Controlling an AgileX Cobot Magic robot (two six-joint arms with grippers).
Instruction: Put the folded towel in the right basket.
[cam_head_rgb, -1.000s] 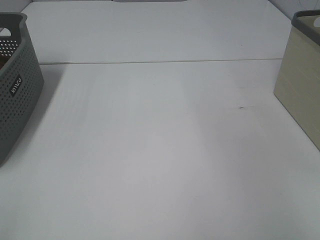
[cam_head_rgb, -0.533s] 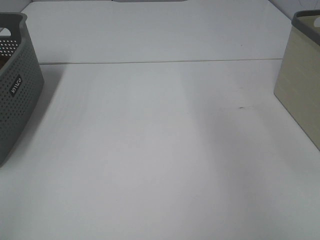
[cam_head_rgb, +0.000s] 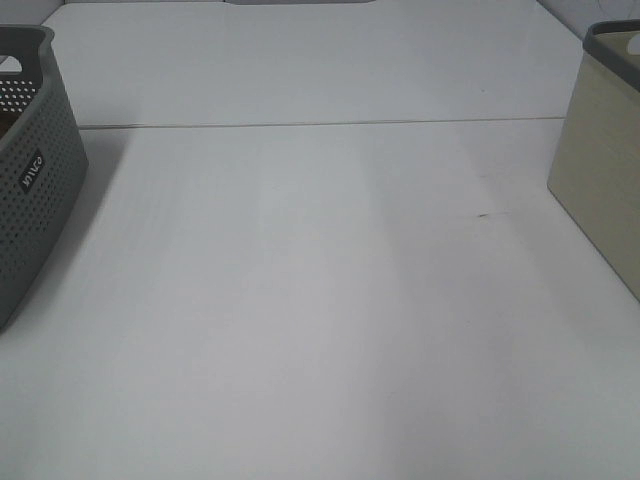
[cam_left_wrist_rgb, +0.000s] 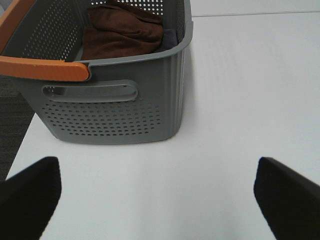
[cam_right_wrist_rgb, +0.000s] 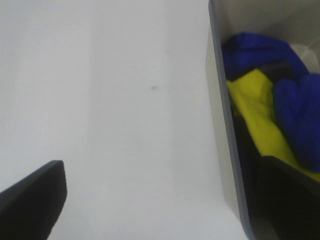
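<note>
A brown folded towel (cam_left_wrist_rgb: 122, 32) lies inside the grey perforated basket (cam_left_wrist_rgb: 110, 115), which has an orange handle (cam_left_wrist_rgb: 45, 67). That basket stands at the left edge of the exterior view (cam_head_rgb: 30, 200). The beige right basket (cam_head_rgb: 600, 190) stands at the right edge; the right wrist view shows its rim (cam_right_wrist_rgb: 222, 125) with blue cloth (cam_right_wrist_rgb: 280, 75) and yellow cloth (cam_right_wrist_rgb: 260, 115) inside. My left gripper (cam_left_wrist_rgb: 160, 200) is open and empty, short of the grey basket. My right gripper (cam_right_wrist_rgb: 160, 200) is open and empty, one finger over the beige basket. Neither gripper shows in the exterior view.
The white table (cam_head_rgb: 320, 300) spans between the two baskets, with a seam (cam_head_rgb: 320, 124) running across it at the back. A small dark speck (cam_head_rgb: 483, 214) lies near the beige basket. Dark floor (cam_left_wrist_rgb: 12, 115) shows beyond the table edge by the grey basket.
</note>
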